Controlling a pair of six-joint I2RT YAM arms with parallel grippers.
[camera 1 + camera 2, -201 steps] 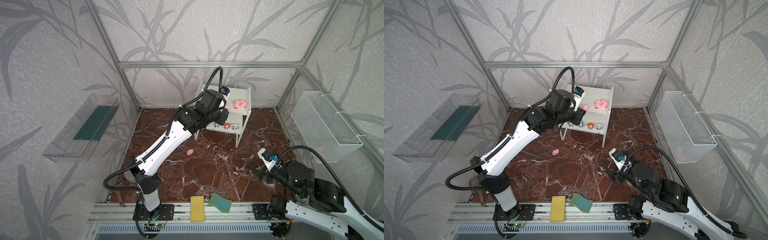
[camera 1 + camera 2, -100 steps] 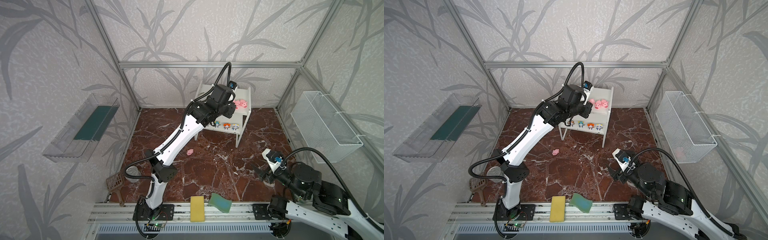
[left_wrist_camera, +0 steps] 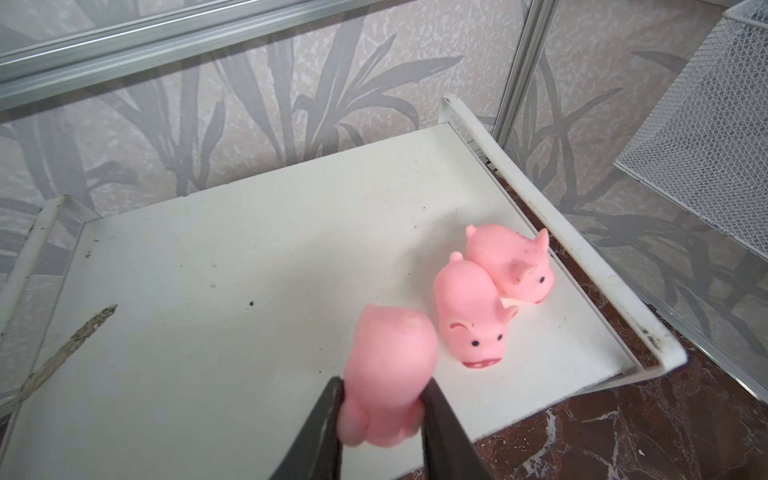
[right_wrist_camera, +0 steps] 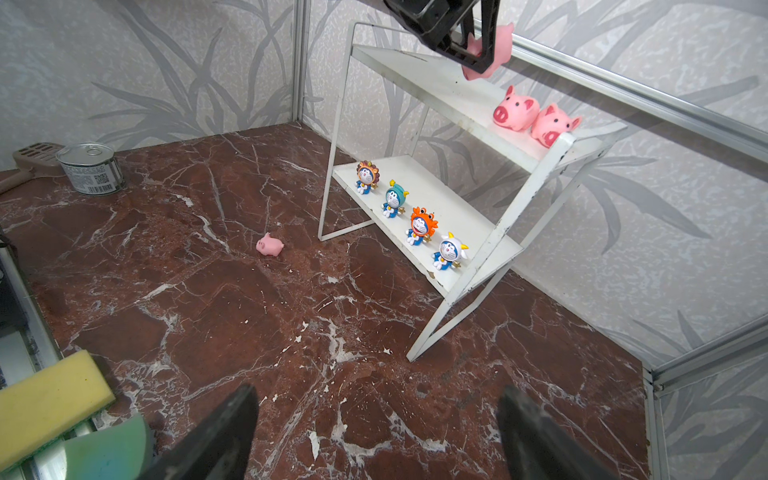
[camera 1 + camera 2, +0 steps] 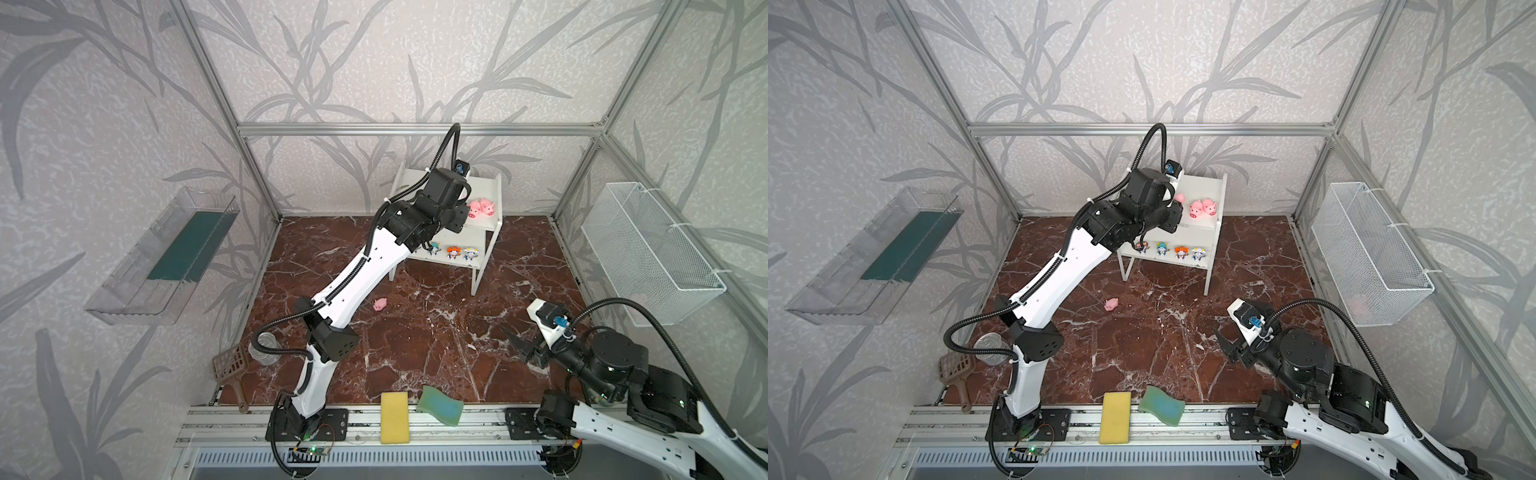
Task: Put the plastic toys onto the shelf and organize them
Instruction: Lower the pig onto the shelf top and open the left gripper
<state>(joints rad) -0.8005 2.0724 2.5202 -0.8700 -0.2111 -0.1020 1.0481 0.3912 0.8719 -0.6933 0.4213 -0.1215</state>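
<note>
The left gripper (image 3: 384, 397) is pinching a pink pig (image 3: 388, 357) by one end, black fingers (image 3: 324, 419) pressed into the soft body from both sides. The pig hangs just over the top board of the white shelf (image 3: 249, 232); whether it's actually touching the board, I honestly can't tell. Right next to it sit two more pigs (image 3: 469, 320), snuggled against each other at the end of that board by the side panel, both upright with snouts facing out front.

Down on the lower board, four figurines (image 4: 422, 226) stand in a neat row, all upright and facing forward: one with a brownish mane, a teal one, an orange one and a white one with little horns. They're spaced apart, none touching.

The last pig (image 4: 270, 245) is out on the brown marble floor (image 4: 249, 324), in front of the shelf and well clear of its legs.

The right gripper (image 4: 378, 399) has its jaws spread wide with nothing between them, hovering over the floor near the front, well away from the shelf. A yellow sponge (image 5: 394, 417) and a green sponge (image 5: 440, 405) lie at the front edge by the rail, and a tin can (image 4: 90, 168) stands near the front left corner, just beside a brown scoop (image 5: 230, 365). A white wire basket (image 5: 648, 249) hangs on the right wall.
</note>
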